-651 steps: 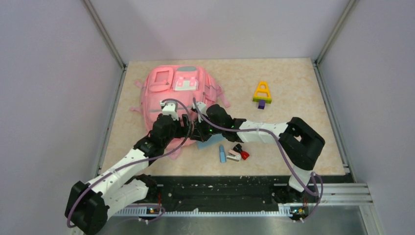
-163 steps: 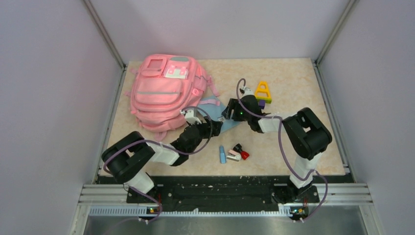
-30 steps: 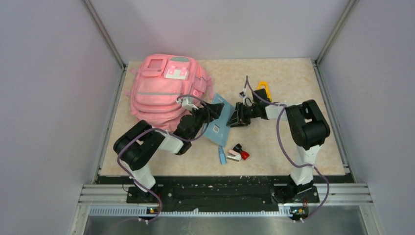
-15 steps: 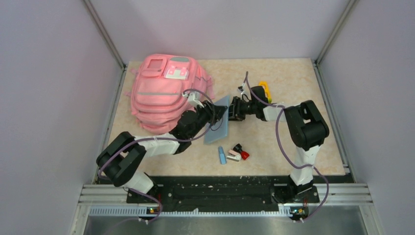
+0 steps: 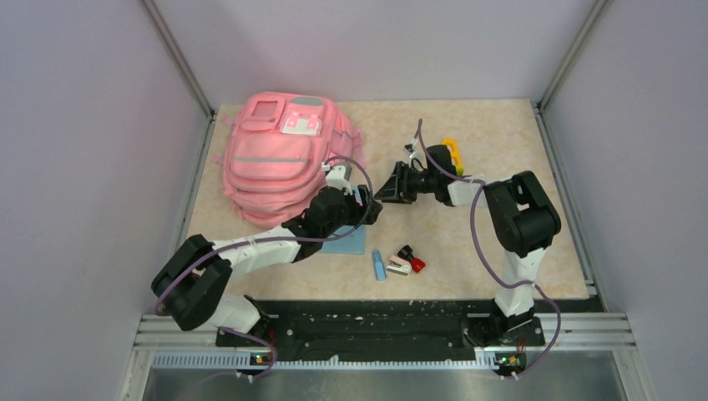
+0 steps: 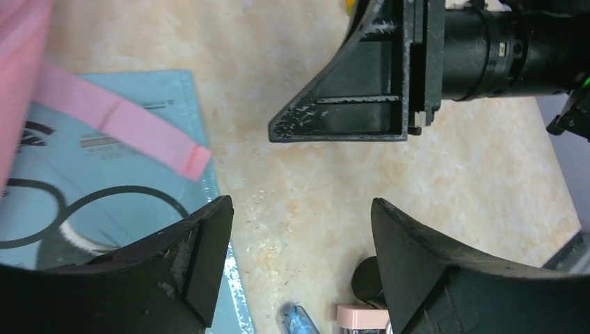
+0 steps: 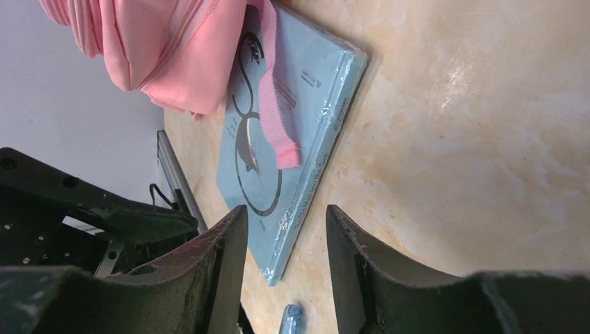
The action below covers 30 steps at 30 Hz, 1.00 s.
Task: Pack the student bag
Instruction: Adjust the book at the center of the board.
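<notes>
The student bag (image 5: 275, 159), a large pink backpack, lies at the table's back left; its edge (image 7: 160, 42) shows in the right wrist view. A pale blue book (image 5: 349, 243) lies flat just in front of it, with a pink bag strap (image 6: 118, 125) draped across its cover (image 7: 292, 139). My left gripper (image 5: 367, 207) hovers over the book's right edge, jaws open (image 6: 300, 205) over bare table. My right gripper (image 5: 382, 192) faces it from the right, open (image 7: 286, 209) and holding nothing. The two grippers nearly meet.
A blue pen (image 5: 378, 264), a small pink-and-white item (image 5: 406, 261) and a red-and-black one lie near the front, right of the book. A yellow toy (image 5: 452, 153) sits behind the right arm. Metal rails edge the table on both sides.
Half a second ago the book stood on edge between both grippers. Now it lies flat nearer the front; the left jaws have opened wide and the right jaws have opened a little.
</notes>
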Each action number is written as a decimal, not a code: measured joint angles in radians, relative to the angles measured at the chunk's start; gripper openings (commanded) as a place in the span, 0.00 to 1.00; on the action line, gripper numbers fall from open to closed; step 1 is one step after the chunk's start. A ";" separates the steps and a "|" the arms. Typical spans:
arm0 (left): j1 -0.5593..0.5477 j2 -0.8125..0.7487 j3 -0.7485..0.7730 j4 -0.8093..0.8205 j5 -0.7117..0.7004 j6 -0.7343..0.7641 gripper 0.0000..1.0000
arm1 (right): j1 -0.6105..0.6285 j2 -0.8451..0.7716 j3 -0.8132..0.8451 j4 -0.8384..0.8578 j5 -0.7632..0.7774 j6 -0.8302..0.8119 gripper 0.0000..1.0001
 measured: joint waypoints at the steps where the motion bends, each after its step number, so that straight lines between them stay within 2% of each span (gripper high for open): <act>1: 0.000 -0.015 0.000 -0.020 -0.018 0.001 0.81 | 0.000 0.000 0.000 0.003 0.000 0.000 0.54; 6: 0.034 -0.109 -0.037 -0.102 -0.103 -0.016 0.84 | 0.021 0.000 -0.002 0.024 0.011 0.001 0.65; 13: 0.207 -0.200 -0.235 -0.180 -0.083 -0.099 0.85 | 0.099 0.000 -0.010 0.038 0.070 0.001 0.69; 23: 0.216 -0.287 -0.322 -0.280 -0.087 -0.177 0.85 | 0.172 -0.001 -0.080 0.078 0.134 0.038 0.69; 30: 0.218 -0.315 -0.368 -0.214 -0.019 -0.246 0.84 | 0.193 -0.001 -0.082 0.090 0.155 0.054 0.68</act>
